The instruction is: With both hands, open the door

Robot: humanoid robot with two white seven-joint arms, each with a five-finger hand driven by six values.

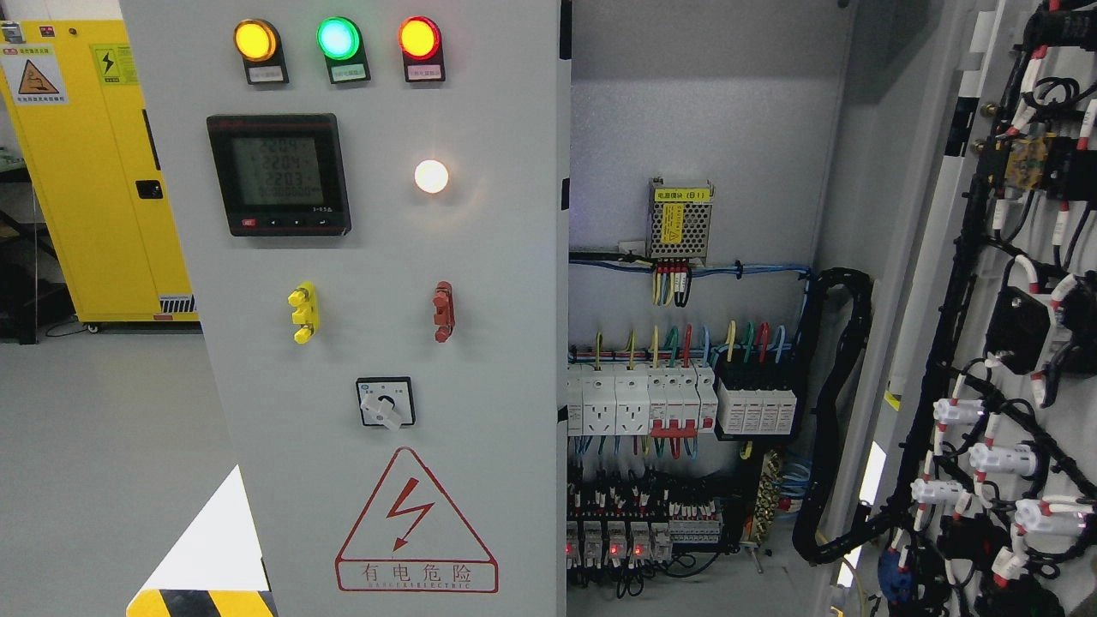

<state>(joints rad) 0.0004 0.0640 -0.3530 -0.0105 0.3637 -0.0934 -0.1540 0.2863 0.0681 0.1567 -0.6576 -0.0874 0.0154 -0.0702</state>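
A grey electrical cabinet fills the head view. Its left door stands closed, carrying four lit lamps, a digital meter, a rotary switch and a red hazard triangle. The right door is swung wide open to the right, its inner face covered with black wiring. Between them the cabinet interior is exposed, with breakers and coloured wires. Neither of my hands nor arms shows anywhere.
A yellow safety cabinet stands at the back left on the grey floor. A black-and-yellow striped marking lies at the bottom left. A thick black cable loop hangs by the right door's hinge side.
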